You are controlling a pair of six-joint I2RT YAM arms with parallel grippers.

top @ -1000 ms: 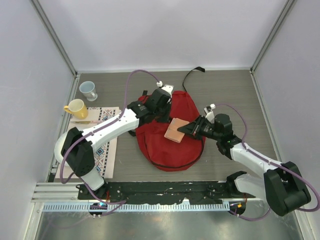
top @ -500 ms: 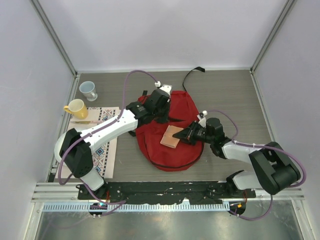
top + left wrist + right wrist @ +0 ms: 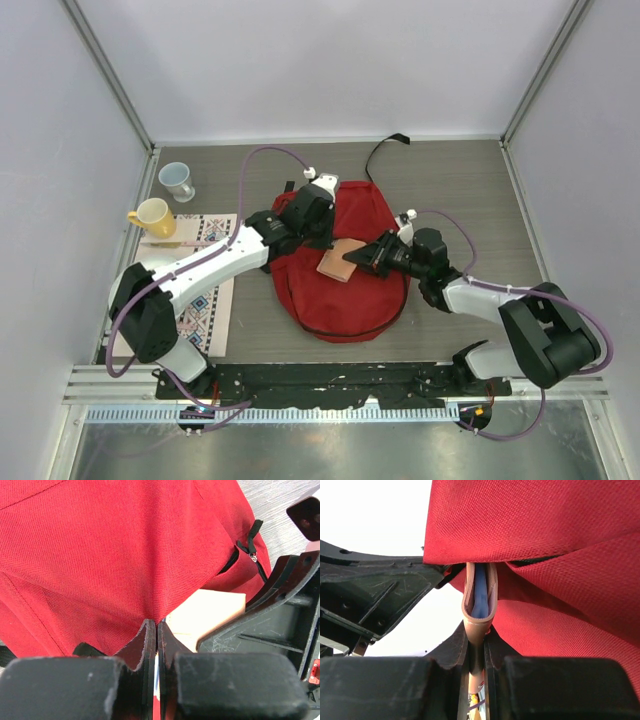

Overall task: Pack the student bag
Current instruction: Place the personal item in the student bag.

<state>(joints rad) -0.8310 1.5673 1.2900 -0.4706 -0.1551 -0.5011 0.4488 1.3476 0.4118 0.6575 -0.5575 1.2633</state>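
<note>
One item is mid-insertion, and I can't confirm anything is inside yet. The large soft red fabric backpack [image 3: 345, 300] lies flat in the middle of the bench [image 3: 470, 190]. My left gripper [image 3: 156, 630] is pinched on a fold of its fabric, lifting the mouth. My right gripper [image 3: 476, 645] clamps the thin tan-covered notebook [image 3: 339, 262], whose leading edge sits at the opening under the raised flap. Left to do, I reckon: push it fully in, release, zip.
</note>
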